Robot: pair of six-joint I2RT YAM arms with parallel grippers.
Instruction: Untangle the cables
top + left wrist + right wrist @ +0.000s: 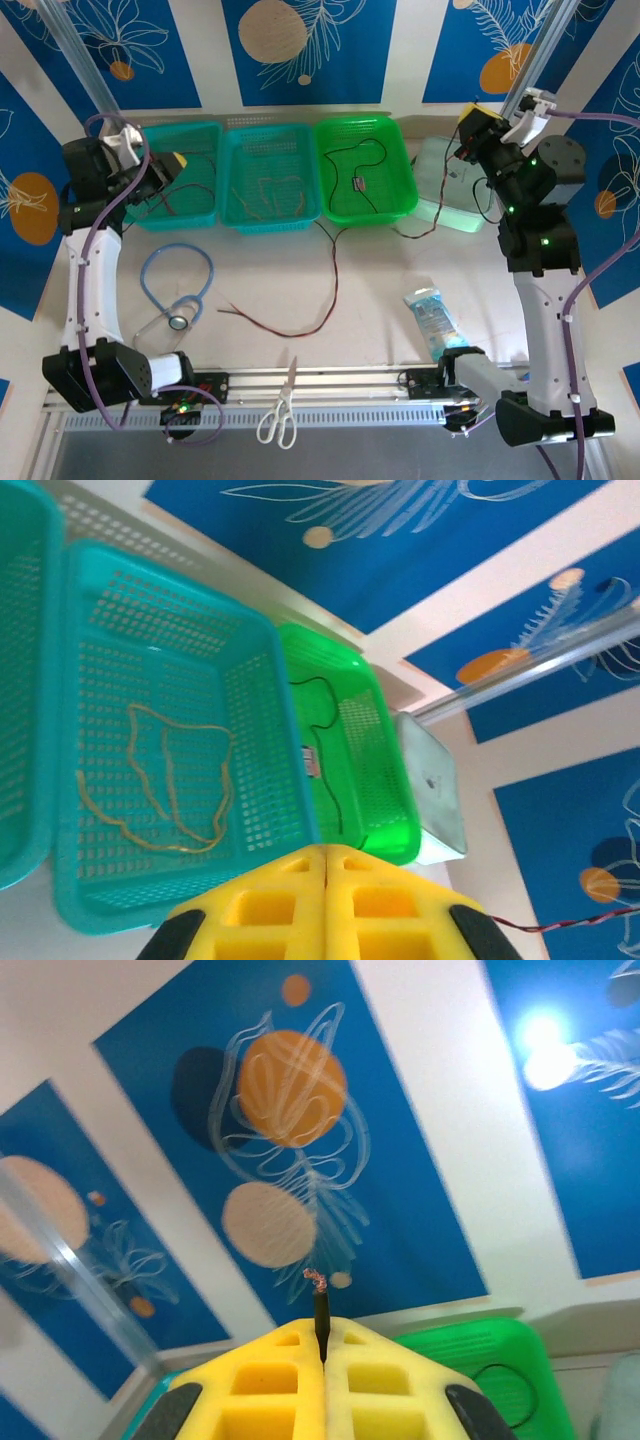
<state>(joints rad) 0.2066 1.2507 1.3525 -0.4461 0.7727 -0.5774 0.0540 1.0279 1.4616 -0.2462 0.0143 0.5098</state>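
Yellow right end effector [322, 1328] pinches thin dark cable [321, 1307] by its tip; left end effector [325, 852] is pressed together. Thin red cable [290, 330] curls across open white tabletop [380, 280] up to green plastic basket's rim [365, 216].

Reaching far with both arms raised; clamped shut at left pincer [325, 858], pinching dark cable [321, 1310] end at right pincer [322, 1340].

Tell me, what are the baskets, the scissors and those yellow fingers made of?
Teal basket and green basket: probably moulded plastic, glossy, with a grid of holes; the green one looks slightly translucent.
Scissors: shiny metal blades and white handles that look like plastic.
Left fingers: matte yellow with square pockets, likely plastic, though the look leaves that open.
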